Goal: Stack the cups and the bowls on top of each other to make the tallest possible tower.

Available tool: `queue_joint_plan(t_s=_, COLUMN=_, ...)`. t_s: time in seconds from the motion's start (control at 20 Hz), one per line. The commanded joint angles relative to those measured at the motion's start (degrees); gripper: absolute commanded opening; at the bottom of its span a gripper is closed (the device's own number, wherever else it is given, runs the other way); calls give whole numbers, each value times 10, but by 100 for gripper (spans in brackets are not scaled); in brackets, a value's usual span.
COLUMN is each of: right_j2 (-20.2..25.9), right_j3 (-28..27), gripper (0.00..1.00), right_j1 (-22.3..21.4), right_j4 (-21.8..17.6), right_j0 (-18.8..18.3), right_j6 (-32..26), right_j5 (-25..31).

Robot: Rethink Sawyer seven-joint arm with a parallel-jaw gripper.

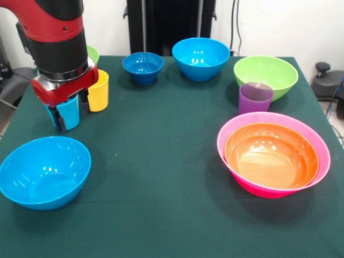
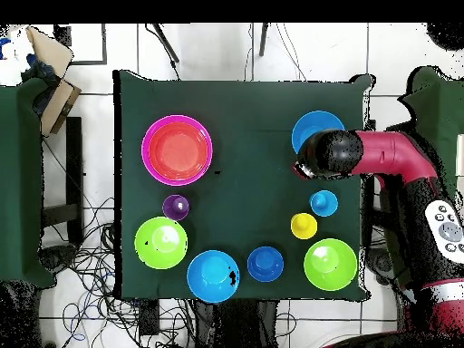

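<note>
My gripper (image 1: 70, 115) is open at the table's left side. The light blue cup (image 1: 70, 112) shows between its fingers (image 1: 59, 121), standing on the cloth. In the overhead view the gripper (image 2: 300, 168) lies between a bright blue bowl (image 2: 317, 131) and the uncovered light blue cup (image 2: 323, 203). The yellow cup (image 1: 98, 91) stands just behind. The tower is the pink bowl (image 1: 230, 134) with the orange bowl (image 1: 271, 155) nested inside. The purple cup (image 1: 255, 98) stands behind the tower. The bright blue bowl (image 1: 44, 171) sits near the front left.
Along the far side sit a small dark-blue footed bowl (image 1: 143, 67), another bright blue bowl (image 1: 201, 58) and a lime green bowl (image 1: 266, 75). A second lime green bowl (image 1: 93, 52) peeks from behind the arm. The dark green cloth (image 1: 161, 161) covers the table.
</note>
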Motion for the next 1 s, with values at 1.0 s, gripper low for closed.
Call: queue_joint_plan(t_s=1.0, right_j2=-9, right_j3=-2, gripper=100, right_j1=0, right_j4=-40, right_j0=-16, right_j6=-136, right_j5=29)
